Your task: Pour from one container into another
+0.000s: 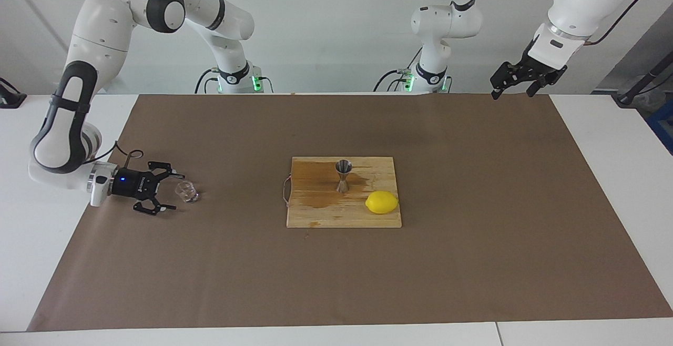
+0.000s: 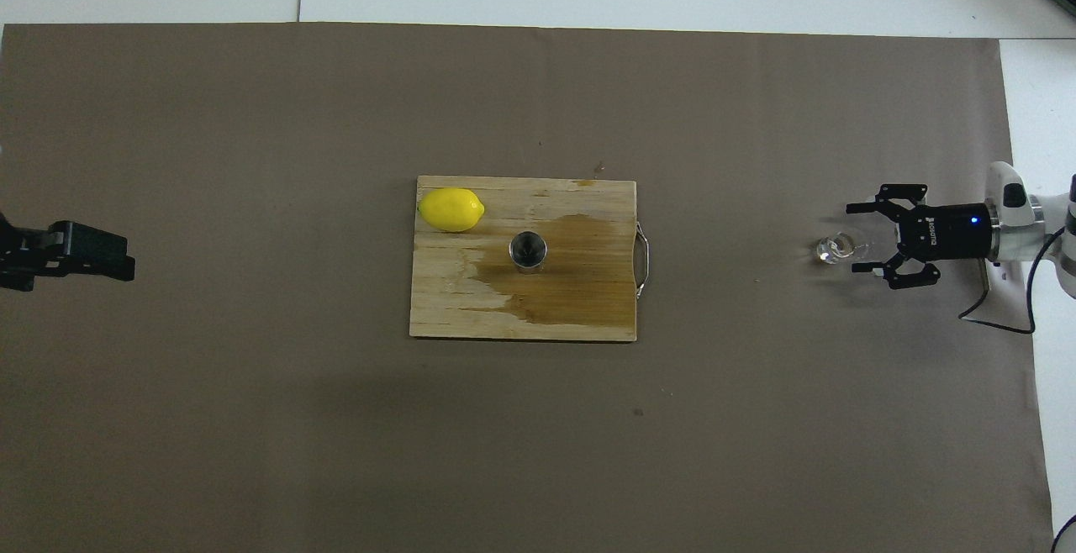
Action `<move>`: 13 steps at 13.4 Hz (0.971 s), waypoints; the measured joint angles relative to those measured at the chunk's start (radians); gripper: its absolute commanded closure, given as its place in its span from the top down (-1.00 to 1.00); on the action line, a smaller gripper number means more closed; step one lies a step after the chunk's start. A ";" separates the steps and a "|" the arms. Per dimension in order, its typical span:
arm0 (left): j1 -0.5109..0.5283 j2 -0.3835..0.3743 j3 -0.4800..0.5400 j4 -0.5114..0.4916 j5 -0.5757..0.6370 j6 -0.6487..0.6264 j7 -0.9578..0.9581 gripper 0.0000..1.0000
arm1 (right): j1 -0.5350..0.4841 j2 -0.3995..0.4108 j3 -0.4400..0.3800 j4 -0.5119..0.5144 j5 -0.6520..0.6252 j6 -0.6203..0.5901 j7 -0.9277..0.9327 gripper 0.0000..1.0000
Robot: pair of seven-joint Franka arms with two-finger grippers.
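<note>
A tiny clear glass cup (image 1: pixel 187 192) (image 2: pixel 832 249) stands upright on the brown paper toward the right arm's end of the table. My right gripper (image 1: pixel 176 192) (image 2: pixel 857 237) lies low and level beside it, open, with the cup just off its fingertips and not touched. The steel hourglass jigger (image 1: pixel 343 176) (image 2: pixel 529 250) stands upright on the wooden board (image 1: pixel 320 214) (image 2: pixel 454 309) at the table's middle. My left gripper (image 1: pixel 512 92) (image 2: pixel 59 252) waits open, high over the left arm's end of the table, holding nothing.
A yellow lemon (image 1: pixel 381 202) (image 2: pixel 451 209) lies on the board beside the jigger, toward the left arm's end. A dark wet stain (image 1: pixel 315 196) (image 2: pixel 580 276) spreads over the board around the jigger. Brown paper (image 1: pixel 473 230) covers the table.
</note>
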 measured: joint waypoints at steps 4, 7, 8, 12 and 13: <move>0.000 -0.001 0.007 0.000 0.000 0.000 0.000 1.00 | 0.000 0.004 0.000 0.000 0.000 0.000 -0.023 1.00; 0.000 -0.001 0.007 -0.002 0.000 0.000 0.000 1.00 | 0.000 0.011 0.000 0.000 0.000 0.000 -0.042 1.00; 0.000 -0.001 0.007 -0.003 0.000 -0.001 0.000 1.00 | 0.000 0.013 0.000 0.000 0.003 0.000 -0.046 1.00; 0.001 -0.002 0.010 -0.004 0.000 0.000 0.000 1.00 | 0.000 0.015 0.000 0.000 0.016 0.000 -0.047 0.82; 0.001 -0.002 0.010 -0.004 0.000 0.000 0.003 1.00 | 0.000 0.015 0.000 0.000 0.016 0.000 -0.047 0.74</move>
